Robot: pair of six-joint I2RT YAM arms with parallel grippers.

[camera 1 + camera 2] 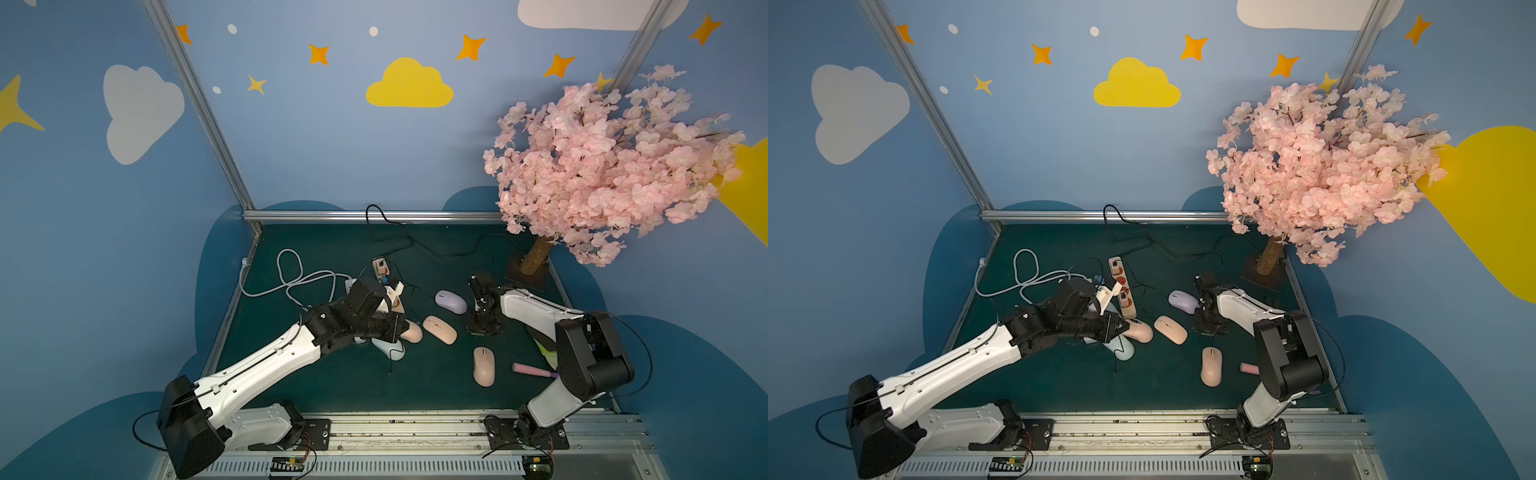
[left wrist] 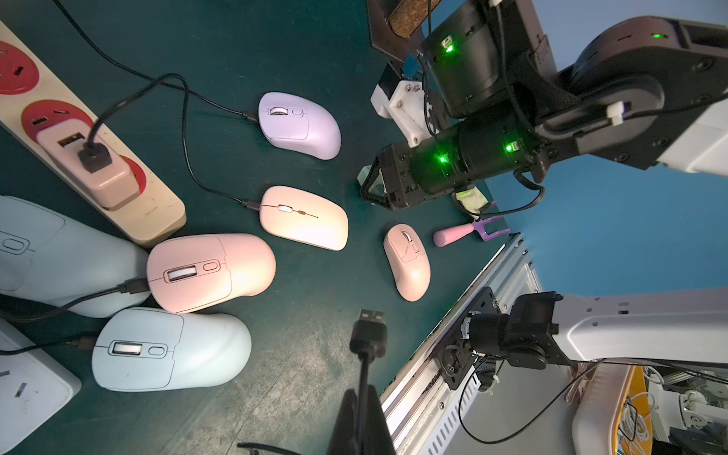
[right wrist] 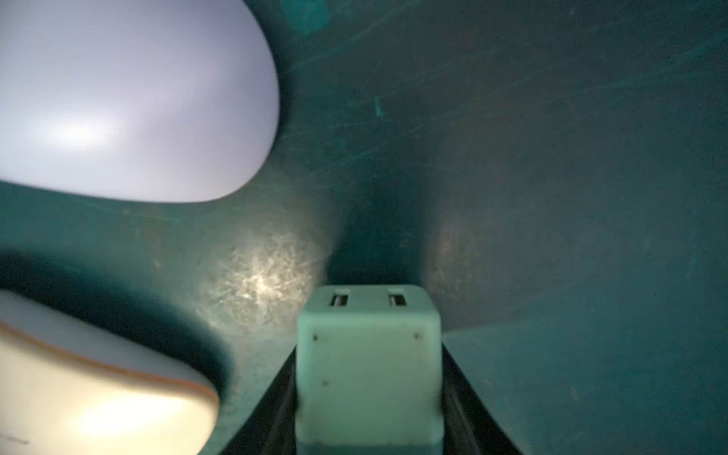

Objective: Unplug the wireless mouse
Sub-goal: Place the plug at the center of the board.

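Observation:
My left gripper [image 2: 362, 398] is shut on a thin black cable just behind its USB plug [image 2: 368, 331], which hangs free above the green mat; which mouse that cable runs to is hidden. Close by lie a light blue mouse [image 2: 169, 348] and a pink mouse [image 2: 212, 272], both with cables in their fronts. The purple mouse [image 2: 299, 126] and the flat pink mouse [image 2: 305, 217] are cabled too. My right gripper [image 3: 368, 354] is shut on a pale charger block [image 3: 368, 378] with two USB slots, low over the mat beside the purple mouse [image 1: 451, 302].
A beige power strip [image 2: 157, 220] carries a pink adapter [image 2: 106, 177] with a black plug in it. A small cable-free pink mouse [image 1: 484, 365], a pink-handled fork [image 1: 534, 370], a white cable coil [image 1: 299, 278] and the blossom tree's trunk [image 1: 536, 253] stand around.

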